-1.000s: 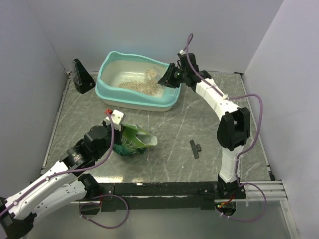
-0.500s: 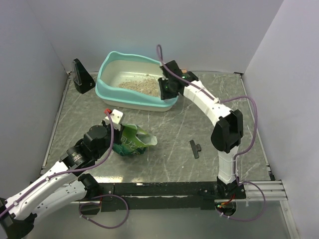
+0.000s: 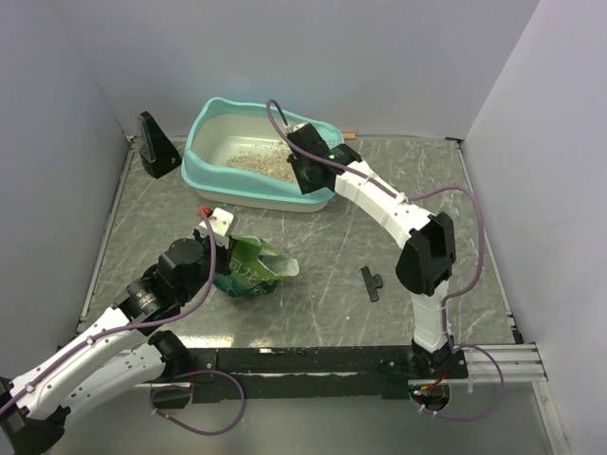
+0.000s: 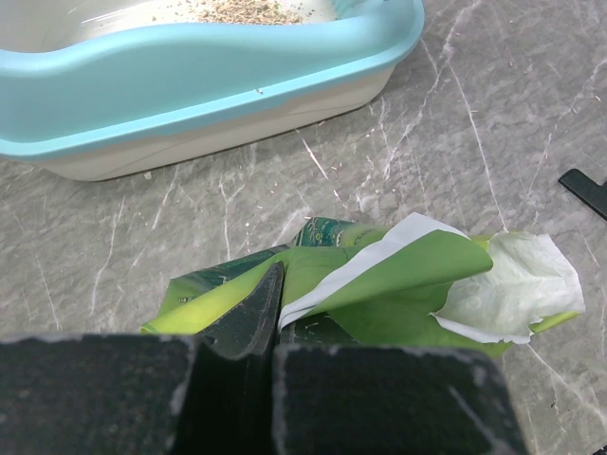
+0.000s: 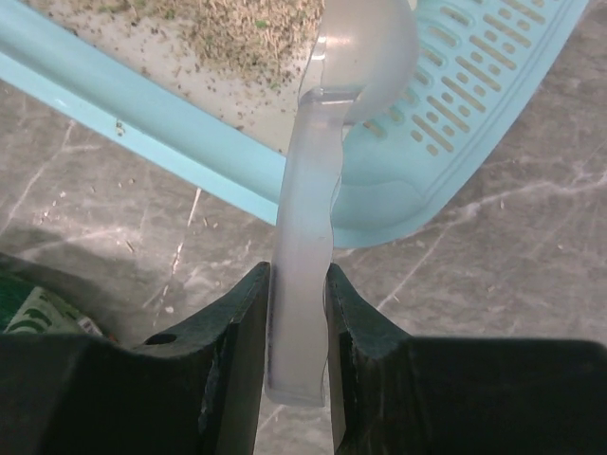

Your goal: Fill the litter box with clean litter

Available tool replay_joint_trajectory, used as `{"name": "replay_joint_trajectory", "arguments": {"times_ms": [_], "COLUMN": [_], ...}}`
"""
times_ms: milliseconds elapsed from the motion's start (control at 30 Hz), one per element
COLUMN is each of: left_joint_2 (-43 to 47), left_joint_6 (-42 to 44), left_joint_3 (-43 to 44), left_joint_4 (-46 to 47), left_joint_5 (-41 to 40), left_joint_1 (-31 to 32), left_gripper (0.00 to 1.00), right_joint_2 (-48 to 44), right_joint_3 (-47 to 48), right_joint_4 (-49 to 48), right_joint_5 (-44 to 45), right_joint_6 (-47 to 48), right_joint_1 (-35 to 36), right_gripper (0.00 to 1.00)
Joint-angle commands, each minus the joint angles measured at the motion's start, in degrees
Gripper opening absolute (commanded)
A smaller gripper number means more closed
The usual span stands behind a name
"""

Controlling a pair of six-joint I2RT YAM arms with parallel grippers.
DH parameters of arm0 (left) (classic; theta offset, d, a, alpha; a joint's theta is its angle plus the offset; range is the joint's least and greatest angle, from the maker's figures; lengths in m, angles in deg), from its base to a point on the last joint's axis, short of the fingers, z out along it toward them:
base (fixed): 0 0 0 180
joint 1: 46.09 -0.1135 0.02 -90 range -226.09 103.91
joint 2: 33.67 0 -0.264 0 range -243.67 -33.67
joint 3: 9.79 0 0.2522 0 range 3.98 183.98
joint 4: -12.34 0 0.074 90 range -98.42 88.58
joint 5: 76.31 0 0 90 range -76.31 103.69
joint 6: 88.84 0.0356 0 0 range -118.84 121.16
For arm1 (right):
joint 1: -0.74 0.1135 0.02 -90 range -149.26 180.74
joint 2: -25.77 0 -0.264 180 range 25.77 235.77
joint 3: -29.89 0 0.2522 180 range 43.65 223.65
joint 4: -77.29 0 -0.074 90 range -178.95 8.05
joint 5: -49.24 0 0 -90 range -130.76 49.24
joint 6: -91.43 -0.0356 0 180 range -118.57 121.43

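Note:
The litter box (image 3: 211,180) with its turquoise rim stands at the back of the table and shows in the left wrist view (image 4: 190,90) and right wrist view (image 5: 474,123). Beige clean litter (image 3: 258,163) lies inside it, also seen in the right wrist view (image 5: 237,28). My right gripper (image 5: 299,284) is shut on the handle of a translucent scoop (image 5: 318,171), whose bowl hangs over the box's slotted end; in the top view the gripper (image 3: 305,171) is over the box's right part. My left gripper (image 4: 275,303) is shut on the green pouch (image 4: 379,284), which it holds up by its top.
A black wedge-shaped stand (image 3: 155,144) sits left of the litter box. A small black clip (image 3: 370,282) lies on the table to the right of the pouch, also in the left wrist view (image 4: 586,190). Grey walls enclose the table on three sides.
My right arm has turned its gripper and moved it a little toward the front, keeping the scoop over the box's right part. The left arm and the pouch have not moved.

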Motion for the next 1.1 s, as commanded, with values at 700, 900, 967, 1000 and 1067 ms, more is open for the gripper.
{"name": "replay_joint_trajectory", "arguments": {"times_ms": [700, 900, 967, 1000, 1067], "left_joint_2": [3.28, 5.39, 6.09, 6.36, 6.79], "left_joint_6": [-0.72, -0.99, -1.16, -1.33, -1.69], "left_joint_3": [1.36, 0.92, 0.83, 0.74, 0.66], "left_joint_4": [0.16, 0.95, 1.22, 1.22, 1.57], "left_joint_5": [-4.39, -6.5, -6.94, -7.03, -6.95], "left_joint_1": [-0.96, -0.96, -0.96, -0.96, -0.96], "left_gripper": [0.01, 0.01, 0.01, 0.01, 0.01], "right_joint_2": [-40.82, -37.66, -36.96, -35.56, -33.45], "right_joint_3": [-53.08, -58.98, -60.39, -60.57, -59.7], "right_joint_4": [-22.16, -28.31, -31.11, -31.39, -29.48], "right_joint_5": [0.52, -1.5, -3.35, -4.23, -5.73], "right_joint_6": [-5.08, -1.3, -0.95, -1.38, -2.09], "right_joint_1": [-20.21, -25.22, -26.01, -26.71, -27.33], "right_gripper": [0.0, 0.0, 0.0, 0.0, 0.02]}}
